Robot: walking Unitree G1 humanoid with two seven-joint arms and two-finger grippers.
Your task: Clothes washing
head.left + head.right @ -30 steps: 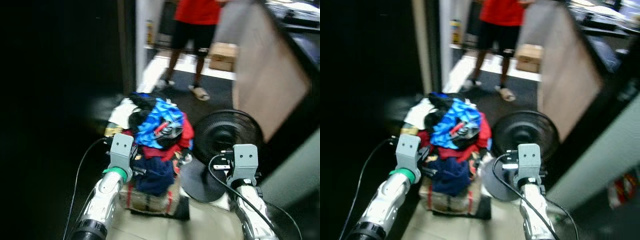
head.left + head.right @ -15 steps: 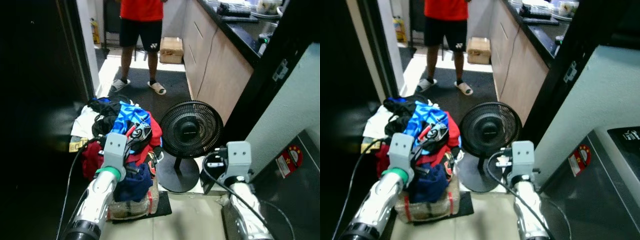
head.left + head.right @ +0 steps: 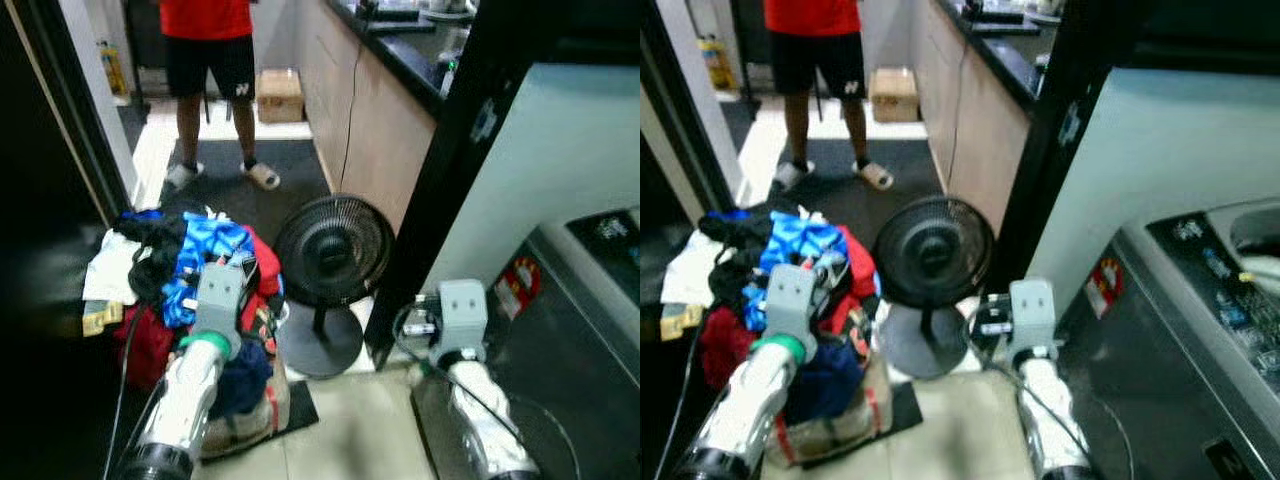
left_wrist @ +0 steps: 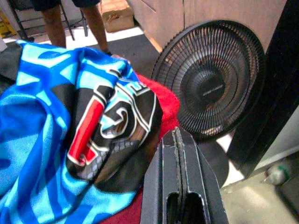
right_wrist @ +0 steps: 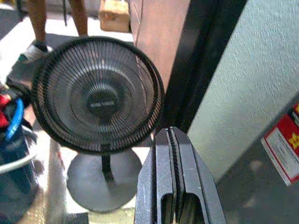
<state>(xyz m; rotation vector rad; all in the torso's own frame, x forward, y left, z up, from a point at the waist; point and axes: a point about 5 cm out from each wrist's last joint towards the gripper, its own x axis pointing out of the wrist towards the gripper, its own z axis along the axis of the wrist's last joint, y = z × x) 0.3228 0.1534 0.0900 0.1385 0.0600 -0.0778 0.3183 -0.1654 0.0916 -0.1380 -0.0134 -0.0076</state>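
Observation:
A heap of clothes (image 3: 185, 275) lies piled on a wrapped box (image 3: 255, 415) on the floor at my left. On top is a blue patterned garment (image 4: 46, 121) over a red one (image 4: 166, 100). My left gripper (image 4: 176, 135) hovers just above the pile's right side, fingers shut with nothing between them. My right gripper (image 5: 172, 135) is held over the floor, pointing just right of a black fan (image 5: 96, 95), also shut and holding nothing. A grey washing machine (image 3: 1200, 310) stands at the right, its control panel (image 3: 1225, 270) facing up.
The black standing fan (image 3: 333, 250) is between the pile and a black door frame (image 3: 440, 200). A person in a red shirt and black shorts (image 3: 205, 60) stands ahead by a cardboard box (image 3: 280, 95). Wooden cabinets (image 3: 365, 110) line the right; beige floor tiles (image 3: 350, 440) lie below.
The camera has swung right, bringing the washing machine into view and shifting the pile and fan left. Both arms have swung right with it, fingers shut.

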